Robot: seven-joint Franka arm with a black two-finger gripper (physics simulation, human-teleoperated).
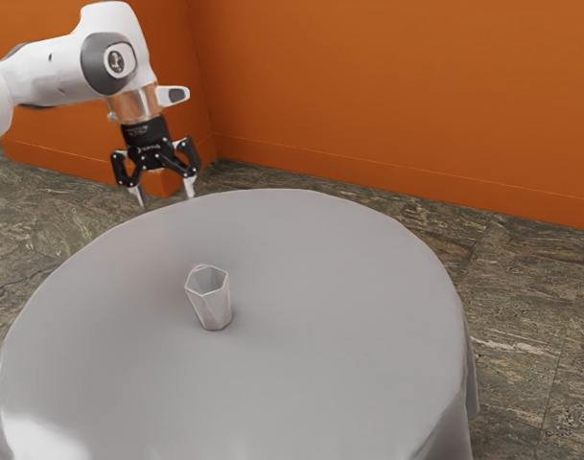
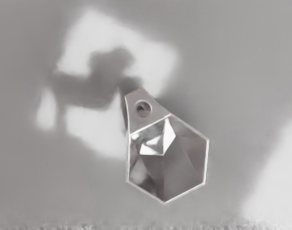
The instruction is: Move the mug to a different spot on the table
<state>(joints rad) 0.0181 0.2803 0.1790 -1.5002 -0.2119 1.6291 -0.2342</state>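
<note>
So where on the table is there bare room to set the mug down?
The mug stands alone on the round table. Widest bare patch: between the mug and the table's edge at the exterior view's right. Also bare: mug to near edge. Even the far edge near the open gripper is bare.

We see a smooth, shiny grey mug [image 1: 208, 296] on a soft, shiny grey cloth [image 1: 349, 316]; the floor [image 1: 531, 287] looks like rough stone.
</note>
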